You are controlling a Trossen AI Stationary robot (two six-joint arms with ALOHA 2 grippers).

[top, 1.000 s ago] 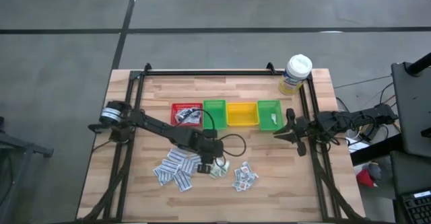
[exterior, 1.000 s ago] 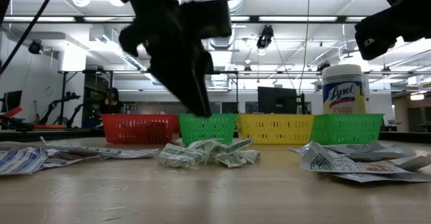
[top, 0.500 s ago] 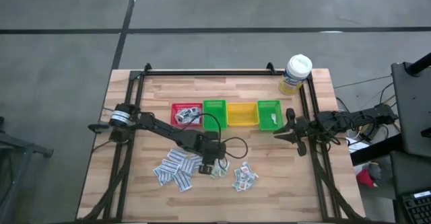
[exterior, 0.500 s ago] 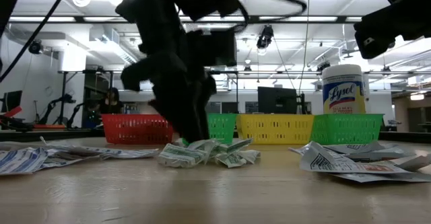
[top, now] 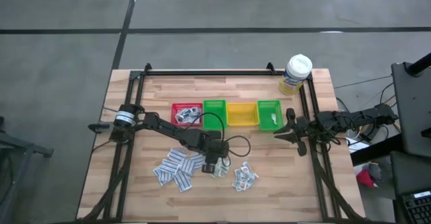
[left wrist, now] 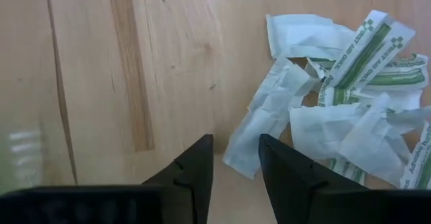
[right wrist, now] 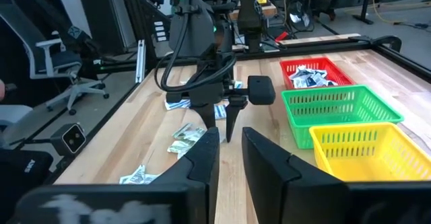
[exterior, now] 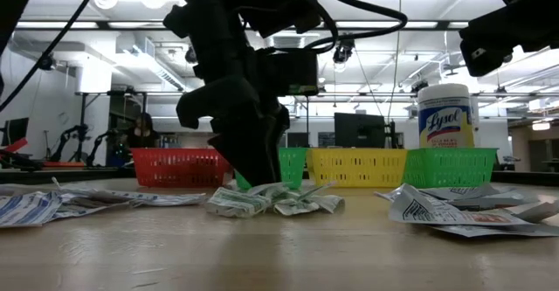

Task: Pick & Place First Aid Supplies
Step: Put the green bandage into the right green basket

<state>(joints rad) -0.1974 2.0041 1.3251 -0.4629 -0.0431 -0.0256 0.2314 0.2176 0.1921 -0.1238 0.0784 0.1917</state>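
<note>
I have the left claw (top: pixel 214 167) spread low beside the green-printed packets (top: pixel 219 169) near the surface's (top: pixel 155 103) front edge, positioned to straddle one; the right claw (top: pixel 283 126), slightly parted, waits at the right edge.

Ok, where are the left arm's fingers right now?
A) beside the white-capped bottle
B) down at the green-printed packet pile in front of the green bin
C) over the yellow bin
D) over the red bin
B: the high view puts the left gripper at the green-printed packets, and its wrist view shows the open fingers on either side of a packet's end at the edge of that pile.
</note>
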